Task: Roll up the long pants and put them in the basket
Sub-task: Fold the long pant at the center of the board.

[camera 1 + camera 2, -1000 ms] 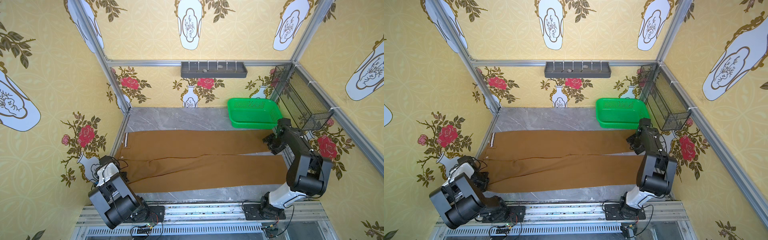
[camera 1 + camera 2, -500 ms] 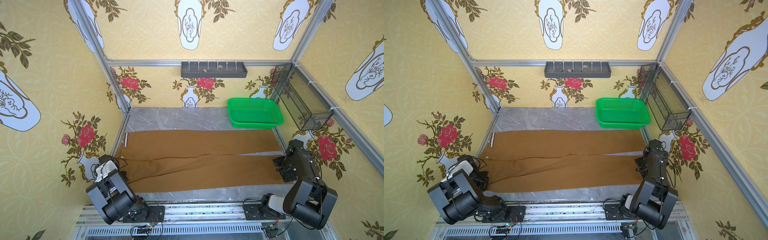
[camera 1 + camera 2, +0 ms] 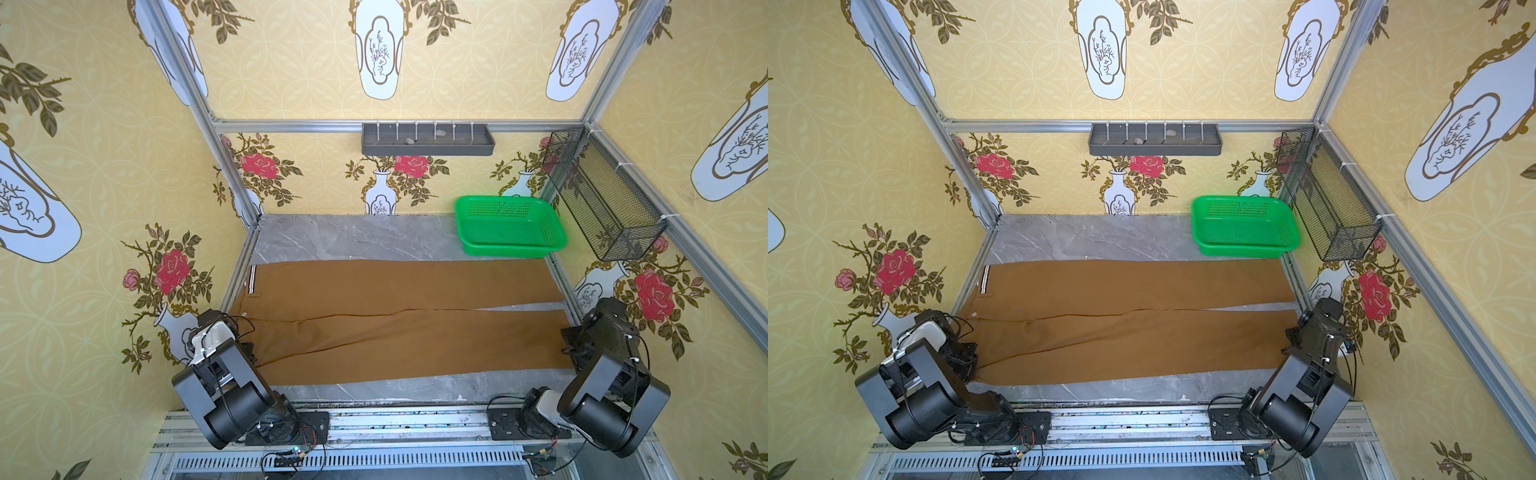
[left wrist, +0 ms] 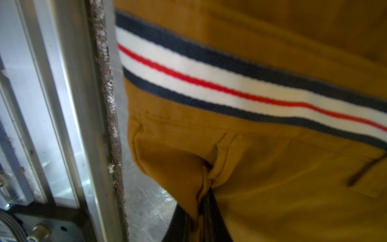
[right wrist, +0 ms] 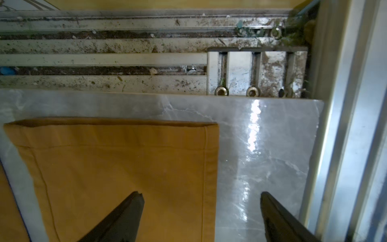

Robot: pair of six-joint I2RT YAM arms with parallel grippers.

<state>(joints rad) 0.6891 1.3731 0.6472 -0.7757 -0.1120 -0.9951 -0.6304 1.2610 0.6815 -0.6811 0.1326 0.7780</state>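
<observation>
Ochre-brown cloth, the long pants (image 3: 395,320) lie flat on the grey marble tabletop (image 3: 353,237). Their long axis runs left to right, with the striped waistband (image 3: 252,279) at the left edge and the hems at the right. The two legs lie side by side, with a sliver of marble between them near the right end. In both top views the left arm hides the near-left waist corner. The blurred left wrist view shows the left gripper (image 4: 206,194) pinched together on a fold of the pants near the stripes. The right gripper (image 5: 201,199) stands spread apart over the near leg's hem end, one finger above cloth, one above bare marble, holding nothing. A green basket (image 3: 509,226) sits in the far right corner, beside a black wire basket (image 3: 602,195) on the right wall. A grey rack (image 3: 428,139) hangs on the far wall, and the wallpaper is yellow with roses and vases.
</observation>
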